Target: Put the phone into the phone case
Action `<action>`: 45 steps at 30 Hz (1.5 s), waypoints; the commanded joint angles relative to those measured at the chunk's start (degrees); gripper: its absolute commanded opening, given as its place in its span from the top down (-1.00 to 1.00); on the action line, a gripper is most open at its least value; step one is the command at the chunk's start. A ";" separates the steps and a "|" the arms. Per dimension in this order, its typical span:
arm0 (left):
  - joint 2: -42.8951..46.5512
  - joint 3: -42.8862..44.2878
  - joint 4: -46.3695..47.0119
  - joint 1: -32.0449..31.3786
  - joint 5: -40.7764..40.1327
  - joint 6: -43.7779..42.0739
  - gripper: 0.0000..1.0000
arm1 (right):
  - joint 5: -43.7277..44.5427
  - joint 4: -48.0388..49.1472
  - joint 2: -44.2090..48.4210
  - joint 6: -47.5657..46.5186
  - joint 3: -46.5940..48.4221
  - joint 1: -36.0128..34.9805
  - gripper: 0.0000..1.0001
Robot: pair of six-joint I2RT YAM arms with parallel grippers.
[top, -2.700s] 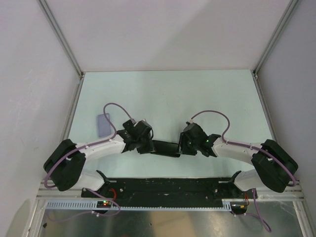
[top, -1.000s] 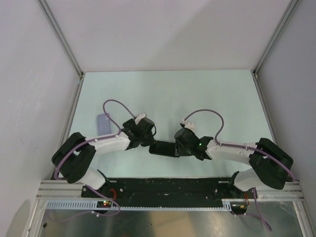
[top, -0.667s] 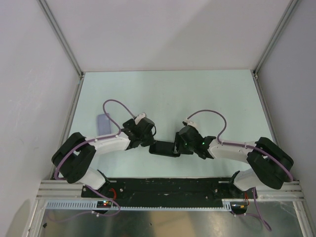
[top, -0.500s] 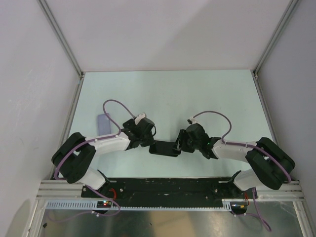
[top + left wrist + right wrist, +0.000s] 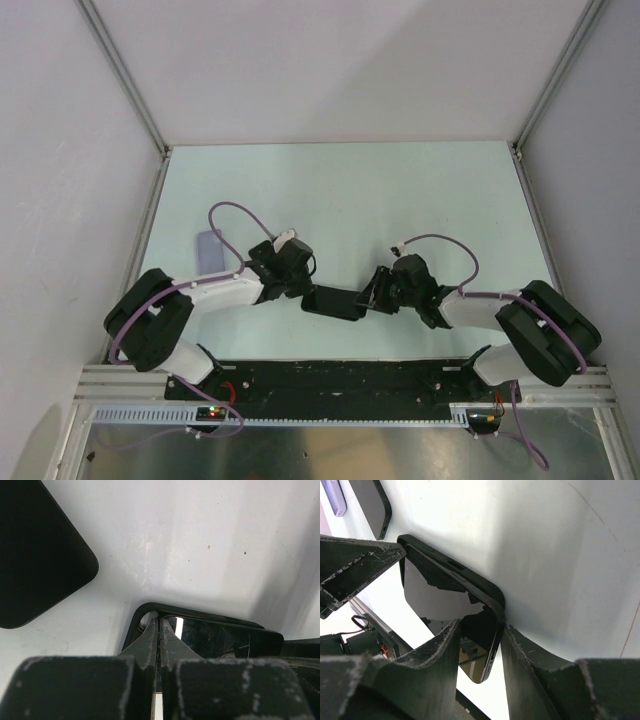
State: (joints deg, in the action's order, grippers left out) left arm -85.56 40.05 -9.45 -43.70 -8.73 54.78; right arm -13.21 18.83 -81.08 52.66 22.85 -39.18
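Observation:
A black phone case with a glossy black phone lying partly in it rests on the table between my two arms. My left gripper is shut on the case's rim at its left corner, with the phone's screen just to the right of it. My right gripper is open. Its fingers straddle the right end, where the phone's corner sticks out of the case rim. The right finger rests against the outside of the case.
A lilac case lies on the table at the far left and also shows in the right wrist view. A second flat black slab lies on the table under my left wrist. White walls close off the left, right and back.
My right gripper has stayed at the phone's right end and turned. The left gripper and the case have stayed in place.

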 commanded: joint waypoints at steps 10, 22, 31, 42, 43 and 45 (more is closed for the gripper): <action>3.29 -1.29 -5.92 -1.83 4.87 -2.56 0.74 | -6.58 -2.87 6.52 0.03 -0.57 0.73 -0.03; 12.94 1.91 -13.65 -1.85 0.97 -8.18 0.45 | -10.58 0.10 3.19 1.39 -0.64 2.44 -0.04; 8.82 1.45 -14.53 -2.71 3.88 -17.06 0.61 | -12.46 0.90 3.71 2.42 -0.62 3.33 -0.02; 0.96 2.86 -9.39 -3.26 6.56 -18.33 0.65 | -14.68 4.88 2.57 5.29 -1.26 3.91 0.01; 0.59 2.89 -9.15 -3.33 6.76 -18.32 0.65 | -14.97 5.16 2.45 5.45 -1.29 4.06 0.01; -0.02 3.03 -8.82 -3.39 7.25 -18.31 0.65 | -15.39 6.24 1.98 6.05 -1.38 4.23 0.02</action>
State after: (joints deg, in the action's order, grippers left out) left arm -82.41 42.15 -24.56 -46.37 -3.66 37.19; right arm -25.54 18.92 -78.48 56.73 21.37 -35.14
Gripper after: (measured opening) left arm 0.178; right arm 0.498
